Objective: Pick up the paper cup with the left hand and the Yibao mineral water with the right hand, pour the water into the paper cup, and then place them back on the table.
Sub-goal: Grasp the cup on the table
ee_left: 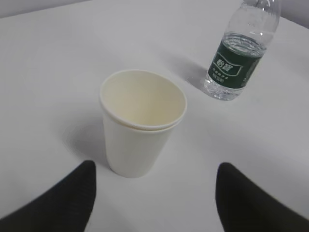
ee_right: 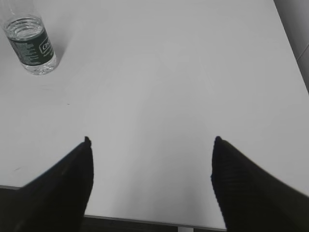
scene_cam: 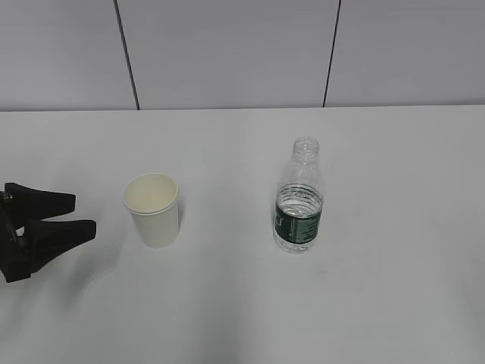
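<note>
1. Left hand [scene_cam: 85,214] reaches in from the left edge of the exterior view; only its two black fingers show, the arm behind them being cut off. Its jaws stand wide apart with nothing between them, near the paper cup [scene_cam: 154,210] but not touching it.
2. From the left wrist view, the left hand's fingertips [ee_left: 79,186] frame the cup, which stands upright just ahead of them on the table [scene_cam: 394,303].
3. Right hand [ee_right: 152,145] is out of sight in the exterior view. Its own wrist view shows only two dark fingertips, spread wide and holding nothing, above the table's near edge.
4. Yibao mineral water [scene_cam: 298,199] stands upright and capless, right of the cup and well apart from it. In the right wrist view it sits in the far upper left corner, its neck cut off by the frame, far from the right hand.
5. Inside the bottle, the water line sits around the top of the dark green label.
6. White print on the label shows in the left wrist view as two characters in a rounded box, too blurred to read; finer print beneath is illegible.
7. On the cup no writing or marking shows; its inside is cream-white.
</note>
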